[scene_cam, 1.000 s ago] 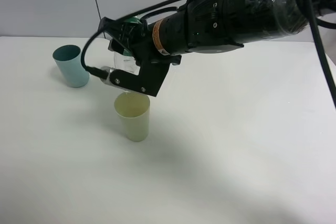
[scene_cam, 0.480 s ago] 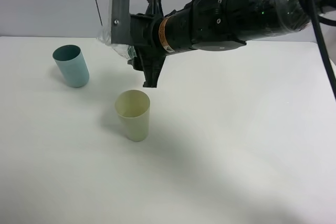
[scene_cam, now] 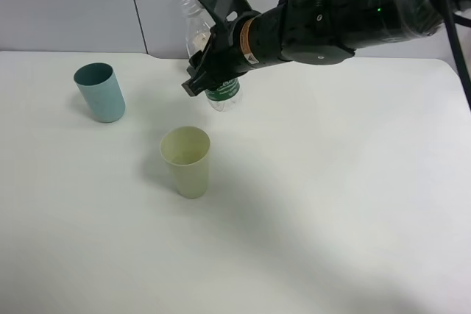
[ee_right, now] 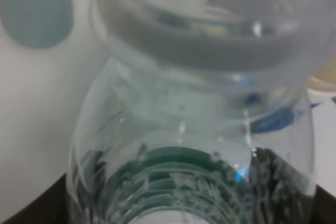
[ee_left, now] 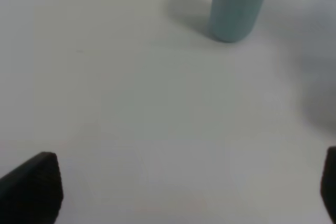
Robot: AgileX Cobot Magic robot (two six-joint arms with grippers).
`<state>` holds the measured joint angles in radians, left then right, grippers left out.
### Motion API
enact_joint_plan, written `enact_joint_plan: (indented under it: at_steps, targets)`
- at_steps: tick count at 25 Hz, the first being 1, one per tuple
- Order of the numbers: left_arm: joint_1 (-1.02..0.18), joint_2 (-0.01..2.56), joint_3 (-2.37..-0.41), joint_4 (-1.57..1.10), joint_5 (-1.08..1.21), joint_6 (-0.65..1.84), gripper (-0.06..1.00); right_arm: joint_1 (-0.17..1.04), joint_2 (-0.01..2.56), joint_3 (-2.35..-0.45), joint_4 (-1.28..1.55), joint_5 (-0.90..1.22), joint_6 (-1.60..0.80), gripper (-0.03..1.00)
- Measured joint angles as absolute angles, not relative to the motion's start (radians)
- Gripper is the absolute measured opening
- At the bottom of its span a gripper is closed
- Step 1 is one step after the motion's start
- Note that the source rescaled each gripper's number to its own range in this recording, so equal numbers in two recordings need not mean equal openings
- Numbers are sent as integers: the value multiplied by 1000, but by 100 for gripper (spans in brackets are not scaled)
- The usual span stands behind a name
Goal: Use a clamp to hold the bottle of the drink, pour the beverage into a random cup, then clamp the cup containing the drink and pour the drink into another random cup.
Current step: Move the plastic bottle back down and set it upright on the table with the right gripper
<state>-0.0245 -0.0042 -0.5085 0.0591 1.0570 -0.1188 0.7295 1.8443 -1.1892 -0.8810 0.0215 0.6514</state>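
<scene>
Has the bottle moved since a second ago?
Yes. The bottle was tipped just above the yellow cup; now it is higher in the view, right of the cup, neck up.

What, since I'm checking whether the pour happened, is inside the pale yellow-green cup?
The yellow-green cup shows only its pale upper inner wall, with no object visible. Its near wall hides the bottom, and whether clear drink lies there cannot be told.

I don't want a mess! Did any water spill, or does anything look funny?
Nothing stands out. The table shows no puddle, the yellow-green cup and the teal cup stand upright, and the bottle hangs tilted in the right gripper, above the table.
</scene>
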Motion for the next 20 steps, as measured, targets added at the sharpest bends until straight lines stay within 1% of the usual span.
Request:
enact_joint_plan:
  at_steps: [5, 8, 11, 15, 17, 20]
  targets:
    - [-24, -4, -509, 59, 1057, -119, 100, 689, 1844, -1188, -717, 24, 641, 0]
    - [-24, -4, -509, 59, 1057, -119, 100, 659, 1844, -1152, -585, -20, 540, 0]
    - [-24, -4, -509, 59, 1057, -119, 100, 646, 1844, -1073, -432, -107, 363, 0]
    - [-24, -4, -509, 59, 1057, -119, 100, 647, 1844, -948, -255, -287, 134, 0]
    - [-24, -4, -509, 59, 1057, -119, 100, 645, 1844, -894, -204, -377, 83, 0]
    - [-24, -4, -509, 59, 1057, -119, 100, 645, 1844, -845, -174, -454, 57, 0]
